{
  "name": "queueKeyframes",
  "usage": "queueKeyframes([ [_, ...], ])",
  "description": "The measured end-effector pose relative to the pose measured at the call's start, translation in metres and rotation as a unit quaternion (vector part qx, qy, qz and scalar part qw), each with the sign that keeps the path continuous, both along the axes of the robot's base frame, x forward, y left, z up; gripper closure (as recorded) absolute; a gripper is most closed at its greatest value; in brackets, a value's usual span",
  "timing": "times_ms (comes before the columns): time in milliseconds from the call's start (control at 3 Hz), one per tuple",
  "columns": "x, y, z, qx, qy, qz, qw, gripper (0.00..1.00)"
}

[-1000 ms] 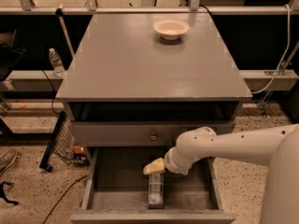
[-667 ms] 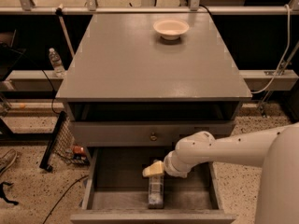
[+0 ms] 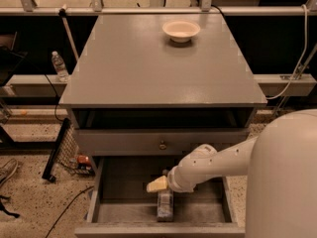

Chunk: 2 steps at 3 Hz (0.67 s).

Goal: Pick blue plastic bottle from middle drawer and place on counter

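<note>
The gripper (image 3: pixel 156 185) points left in the view at the end of the white arm (image 3: pixel 220 158), the bent wrist (image 3: pixel 187 175) just right of it and the rounded body (image 3: pixel 285 177) farther right.

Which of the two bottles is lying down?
The blue plastic bottle in the middle drawer, lying flat right under the gripper; the water bottle left of the cabinet stands upright.

I take this for a robotics lab or test bay; the grey counter (image 3: pixel 158 68) stands alone on a speckled floor (image 3: pixel 29 202); bare metal framing (image 3: pixel 148 10) runs beyond its far edge; a white cable (image 3: pixel 300 48) hangs off its right edge; a water bottle (image 3: pixel 60 66) sits on a low ledge (image 3: pixel 34 83) off the left edge; my gripper (image 3: pixel 157 185) hangs over the open middle drawer (image 3: pixel 119 182) below the front edge.
</note>
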<state>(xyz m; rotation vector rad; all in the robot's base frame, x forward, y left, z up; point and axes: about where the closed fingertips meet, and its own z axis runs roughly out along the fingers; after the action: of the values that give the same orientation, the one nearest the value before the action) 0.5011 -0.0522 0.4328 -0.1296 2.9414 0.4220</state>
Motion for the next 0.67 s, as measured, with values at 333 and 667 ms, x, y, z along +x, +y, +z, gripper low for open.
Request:
queueKeyframes([
  [333, 0.0002, -0.0012, -0.0059, -0.012, 0.001, -0.006, 0.9999, 0.0],
  [667, -0.0018, -0.0026, -0.0113, -0.018, 0.002, -0.012, 0.9998, 0.0],
])
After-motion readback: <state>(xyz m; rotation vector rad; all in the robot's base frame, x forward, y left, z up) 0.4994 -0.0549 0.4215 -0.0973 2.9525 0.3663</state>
